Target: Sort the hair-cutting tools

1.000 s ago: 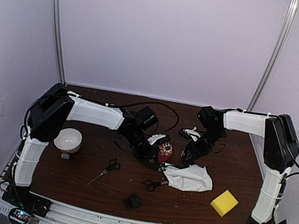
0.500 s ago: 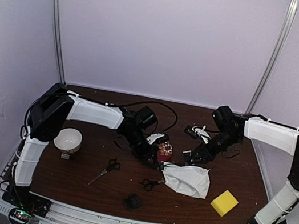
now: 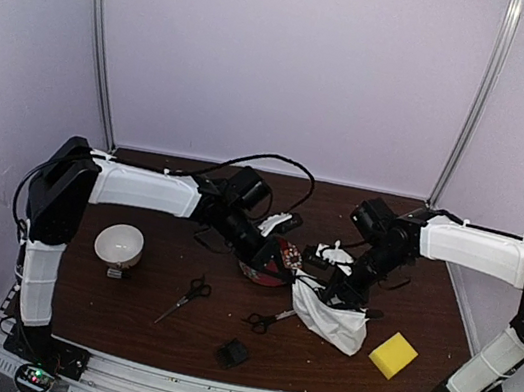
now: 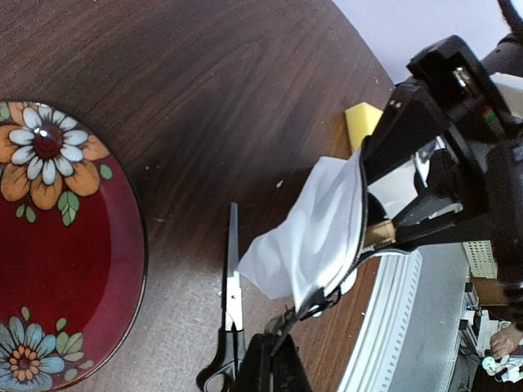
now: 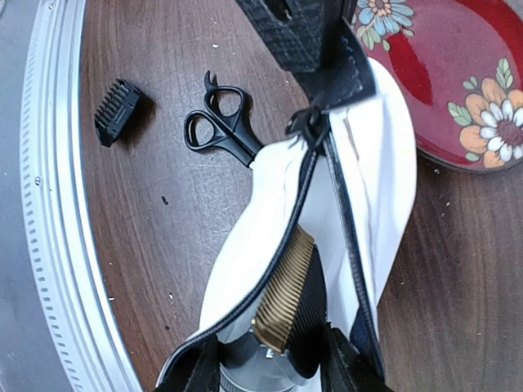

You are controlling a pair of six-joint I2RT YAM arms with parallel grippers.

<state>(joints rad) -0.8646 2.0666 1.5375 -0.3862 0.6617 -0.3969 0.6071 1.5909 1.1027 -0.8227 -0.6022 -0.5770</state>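
My left gripper (image 4: 275,369) is shut on the zipper pull of a white pouch (image 4: 315,233) and holds its mouth open; in the top view it (image 3: 295,271) is beside the red plate. My right gripper (image 5: 265,371) is shut on the black-and-grey clipper (image 5: 290,306), whose gold-toothed head is inside the pouch mouth (image 5: 372,175). One pair of scissors (image 3: 265,321) lies partly under the pouch (image 3: 332,318), also shown in the right wrist view (image 5: 221,126). The other scissors (image 3: 185,296) lie to the left. The black attachment block (image 3: 233,353) sits near the front edge.
The red patterned plate (image 3: 269,258) lies under the left wrist. A white bowl (image 3: 118,244) stands at the left. A yellow sponge (image 3: 393,354) is at the front right. A black cable loops along the back of the table.
The right gripper has come forward into the pouch mouth with the clipper. The left gripper has lifted the pouch's zipper end, so the pouch now hangs open instead of lying flat.
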